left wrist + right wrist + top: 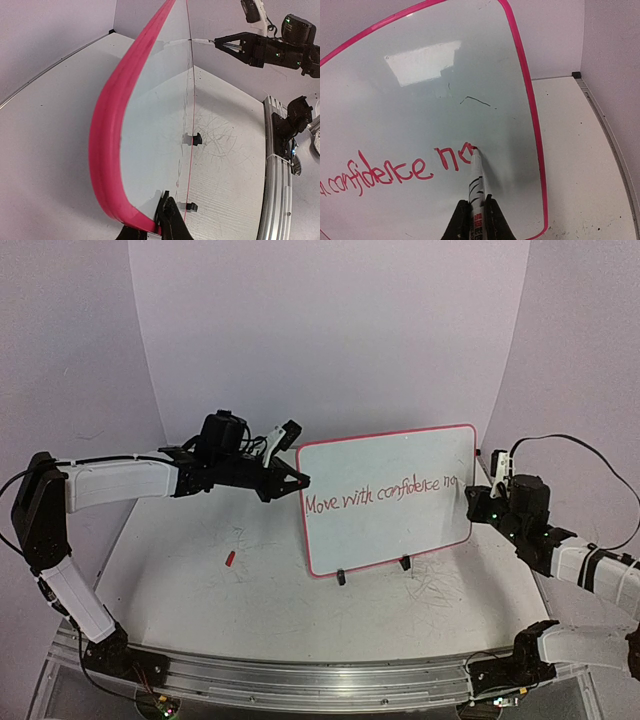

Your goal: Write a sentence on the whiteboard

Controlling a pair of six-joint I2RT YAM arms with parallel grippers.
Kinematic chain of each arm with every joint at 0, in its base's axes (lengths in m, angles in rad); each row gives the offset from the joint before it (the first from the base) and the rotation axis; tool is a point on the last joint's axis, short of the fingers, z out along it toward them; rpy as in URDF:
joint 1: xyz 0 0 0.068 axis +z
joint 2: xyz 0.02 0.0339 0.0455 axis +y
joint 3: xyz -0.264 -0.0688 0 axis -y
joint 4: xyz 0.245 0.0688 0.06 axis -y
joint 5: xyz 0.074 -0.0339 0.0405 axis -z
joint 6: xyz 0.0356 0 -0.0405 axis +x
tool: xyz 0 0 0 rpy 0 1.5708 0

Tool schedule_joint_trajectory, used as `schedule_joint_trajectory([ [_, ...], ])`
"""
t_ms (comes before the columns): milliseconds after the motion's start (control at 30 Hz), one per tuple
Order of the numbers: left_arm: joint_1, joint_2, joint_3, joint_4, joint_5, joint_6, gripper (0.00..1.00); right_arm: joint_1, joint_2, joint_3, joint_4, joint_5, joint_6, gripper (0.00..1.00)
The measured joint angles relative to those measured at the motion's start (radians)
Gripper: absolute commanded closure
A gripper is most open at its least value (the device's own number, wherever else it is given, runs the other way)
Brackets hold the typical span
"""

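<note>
Pale lilac backdrop (330, 330) curves behind a scuffed white table (180, 585), and the whiteboard (390, 460) stands upright on it, propped on two black clip feet (341, 577) at its bottom edge. The sentence (380, 496) runs across the middle of the whiteboard in thin red letters and reads "Move with confidence no" so far. The left gripper (297, 480) meets the whiteboard's left edge, its jaws pinched tight on the red rim; in the left wrist view its dark fingers (170, 220) clamp that rim low down, with the panel seen almost edge-on. The right gripper (475, 502) sits at the whiteboard's right side, jaws closed around the barrel of a marker (476, 175), whose red tip touches the whiteboard at the end of the last letter. Left of the whiteboard, well apart from it, a small red piece (230, 559) lies on the table. Grey scribbles (435, 585) mark the table in front of the whiteboard's right foot.
</note>
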Motion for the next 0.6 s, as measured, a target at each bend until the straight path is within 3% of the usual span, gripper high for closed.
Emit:
schedule_joint_trajectory([
  [600, 0.000, 0.000, 0.000, 0.000, 0.000, 0.000, 1.00, 0.000, 0.001, -0.005, -0.009, 0.013, 0.018, 1.00],
])
